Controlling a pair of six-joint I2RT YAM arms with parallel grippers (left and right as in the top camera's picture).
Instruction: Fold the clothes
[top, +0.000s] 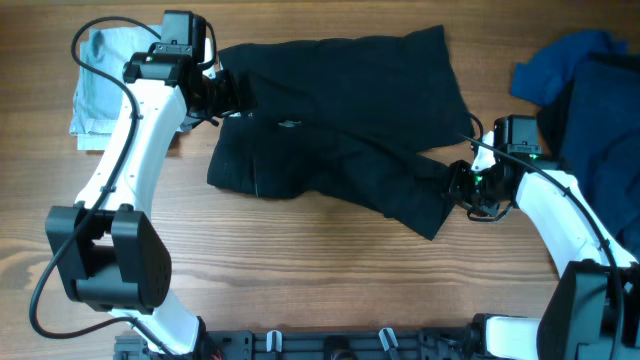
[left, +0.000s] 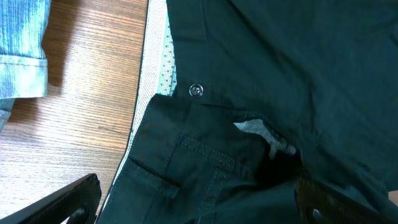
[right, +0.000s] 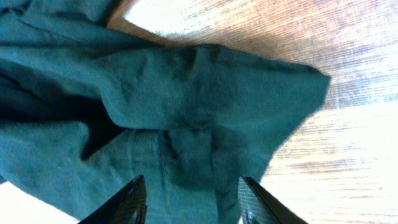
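Noted: left gripper (left: 199, 190) wide open, empty, waistband (left: 155, 68) beneath; right gripper (right: 193, 196) part-open astride shorts (top: 340, 100) hem (right: 292, 87) — leg cloth deep between fingers before lifting.

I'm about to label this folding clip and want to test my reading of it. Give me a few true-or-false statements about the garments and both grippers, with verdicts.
1. The black shorts lie spread on the wooden table between the two arms. True.
2. The pale blue garment lies beside the right arm. False: it lies at the far left corner, by the left arm.
3. The left gripper stands open at the shorts' waistband, near a metal snap. True.
4. The right gripper is over the dark blue garments. False: it is at the hem of one leg of the shorts, and the dark blue garments lie farther back on the right.
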